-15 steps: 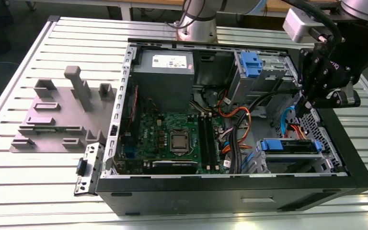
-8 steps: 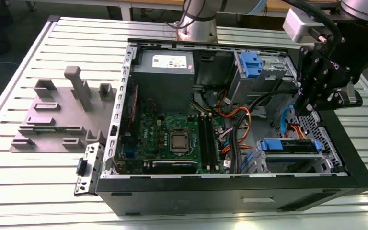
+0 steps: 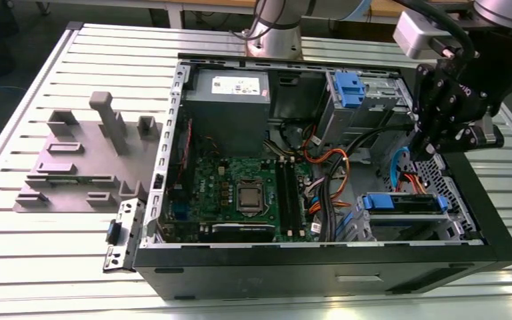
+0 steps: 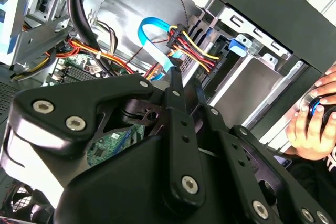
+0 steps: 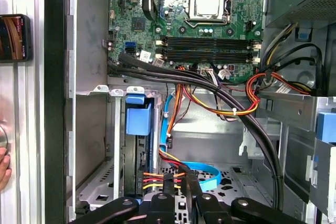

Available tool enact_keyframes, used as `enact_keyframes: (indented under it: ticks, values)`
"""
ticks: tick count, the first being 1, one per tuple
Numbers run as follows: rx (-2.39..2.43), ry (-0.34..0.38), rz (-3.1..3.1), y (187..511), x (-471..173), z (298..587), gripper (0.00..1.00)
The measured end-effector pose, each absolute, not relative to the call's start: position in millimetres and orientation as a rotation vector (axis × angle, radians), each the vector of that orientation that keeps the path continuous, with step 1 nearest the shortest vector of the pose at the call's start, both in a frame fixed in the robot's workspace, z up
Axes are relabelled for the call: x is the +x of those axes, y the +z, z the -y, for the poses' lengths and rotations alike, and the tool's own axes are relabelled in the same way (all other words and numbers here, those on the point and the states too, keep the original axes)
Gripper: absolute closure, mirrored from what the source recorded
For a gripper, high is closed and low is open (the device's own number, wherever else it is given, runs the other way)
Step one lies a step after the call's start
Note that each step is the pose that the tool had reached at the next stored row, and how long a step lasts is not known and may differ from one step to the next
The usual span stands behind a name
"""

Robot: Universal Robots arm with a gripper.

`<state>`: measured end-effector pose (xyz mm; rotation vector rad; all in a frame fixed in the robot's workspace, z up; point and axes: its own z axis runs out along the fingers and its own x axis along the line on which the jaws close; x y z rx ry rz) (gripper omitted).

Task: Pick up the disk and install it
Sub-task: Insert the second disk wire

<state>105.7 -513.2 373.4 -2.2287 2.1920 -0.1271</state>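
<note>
The exterior view shows the disk (image 3: 405,203) seated in the lower drive bay of the open computer case (image 3: 327,257), its blue carrier facing up, at that view's right. The gripper (image 3: 427,150) hangs just above and behind it, holding nothing. In the second wrist view its fingers (image 4: 176,85) lie close together. A hand (image 4: 313,124) rests outside the case wall.
</note>
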Motion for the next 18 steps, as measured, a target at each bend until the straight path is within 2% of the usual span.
enact_keyframes:
  ticks: [18]
  values:
    - [-2.231,-0.132,-2.194,374.2,105.7,503.8,0.76]
